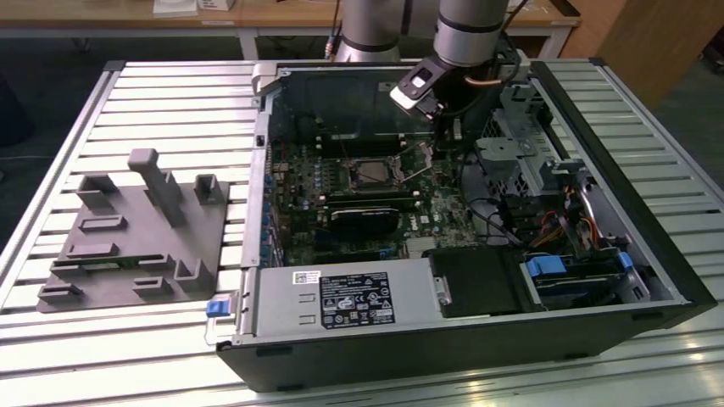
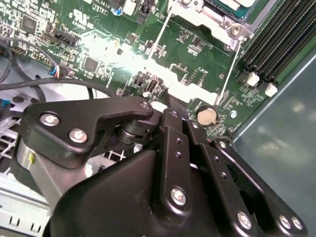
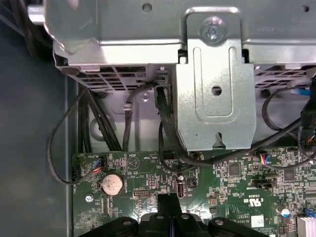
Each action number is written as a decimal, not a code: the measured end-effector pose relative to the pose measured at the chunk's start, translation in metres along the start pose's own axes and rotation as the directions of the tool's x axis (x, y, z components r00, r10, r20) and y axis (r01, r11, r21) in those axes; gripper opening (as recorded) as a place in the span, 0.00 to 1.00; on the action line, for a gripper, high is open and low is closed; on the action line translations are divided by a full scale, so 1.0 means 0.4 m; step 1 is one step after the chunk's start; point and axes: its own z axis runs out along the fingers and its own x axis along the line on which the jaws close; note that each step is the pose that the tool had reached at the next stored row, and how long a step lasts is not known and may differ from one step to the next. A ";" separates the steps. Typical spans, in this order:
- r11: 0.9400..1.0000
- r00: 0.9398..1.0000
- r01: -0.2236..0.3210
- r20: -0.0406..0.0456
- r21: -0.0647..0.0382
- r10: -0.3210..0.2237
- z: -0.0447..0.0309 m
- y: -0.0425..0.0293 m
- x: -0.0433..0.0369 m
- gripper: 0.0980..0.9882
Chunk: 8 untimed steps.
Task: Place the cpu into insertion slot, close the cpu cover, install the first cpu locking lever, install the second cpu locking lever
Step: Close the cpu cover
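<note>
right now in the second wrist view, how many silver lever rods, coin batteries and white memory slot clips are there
silver lever rods: 2
coin battery: 1
white memory slot clips: 2
total: 5

slot (image 2: 210,17): cut off by the second wrist view's edge; its state too small to tell in the exterior view.
</note>
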 end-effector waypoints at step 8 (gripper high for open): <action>1.000 1.000 0.000 0.000 0.000 0.000 0.000 -0.001 0.000 0.01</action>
